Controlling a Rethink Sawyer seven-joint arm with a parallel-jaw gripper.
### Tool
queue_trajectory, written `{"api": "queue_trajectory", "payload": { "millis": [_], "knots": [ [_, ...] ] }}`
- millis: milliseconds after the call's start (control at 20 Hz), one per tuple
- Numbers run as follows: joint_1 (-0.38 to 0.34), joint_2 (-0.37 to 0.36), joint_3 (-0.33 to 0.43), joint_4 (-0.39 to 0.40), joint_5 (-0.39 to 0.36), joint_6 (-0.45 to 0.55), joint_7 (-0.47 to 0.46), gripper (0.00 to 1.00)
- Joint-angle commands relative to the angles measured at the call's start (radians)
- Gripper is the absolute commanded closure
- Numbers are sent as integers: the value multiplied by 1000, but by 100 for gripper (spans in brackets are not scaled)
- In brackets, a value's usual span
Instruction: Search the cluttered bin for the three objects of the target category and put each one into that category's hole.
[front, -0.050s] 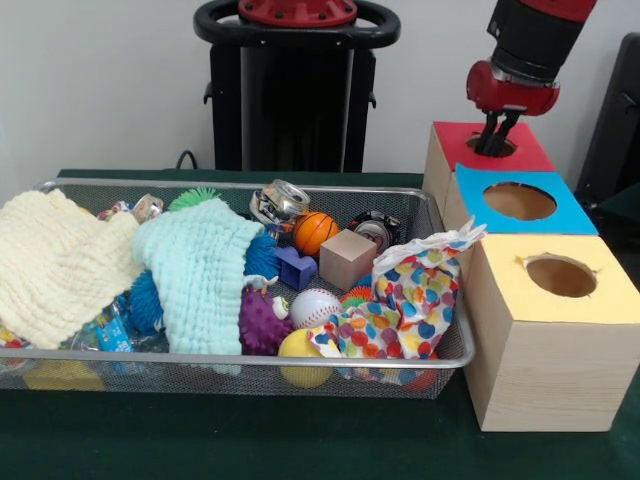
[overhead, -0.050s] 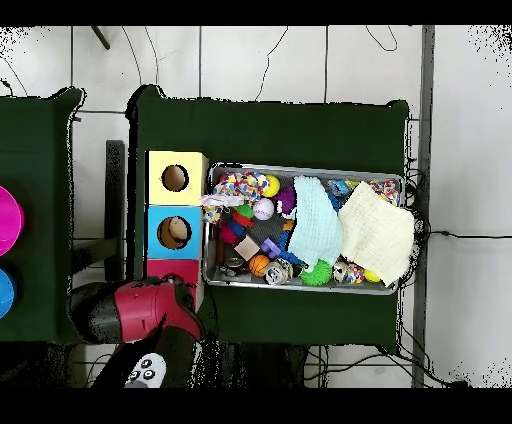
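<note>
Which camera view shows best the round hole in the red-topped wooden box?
The front view: the round hole in the red-topped wooden box shows there, with the gripper reaching into it. In the overhead view the red and black arm covers part of that box.

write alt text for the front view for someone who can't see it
The red robot gripper reaches into the hole of the red-topped box, beside blue-topped and yellow-topped boxes. Left of them, a wire mesh bin holds cloths, balls and blocks.
</note>
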Motion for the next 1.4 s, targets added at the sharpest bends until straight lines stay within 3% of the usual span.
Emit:
{"api": "queue_trajectory", "payload": {
  "millis": [50,450,850,1400],
  "knots": [
    [-26,14,-5,-100,-52,67,110,100],
    [-14,7,-24,-112,-59,37,128,100],
    [-43,-141,7,-64,-59,26,93,100],
    [-11,-147,-34,-105,-79,52,126,100]
  ]
}}
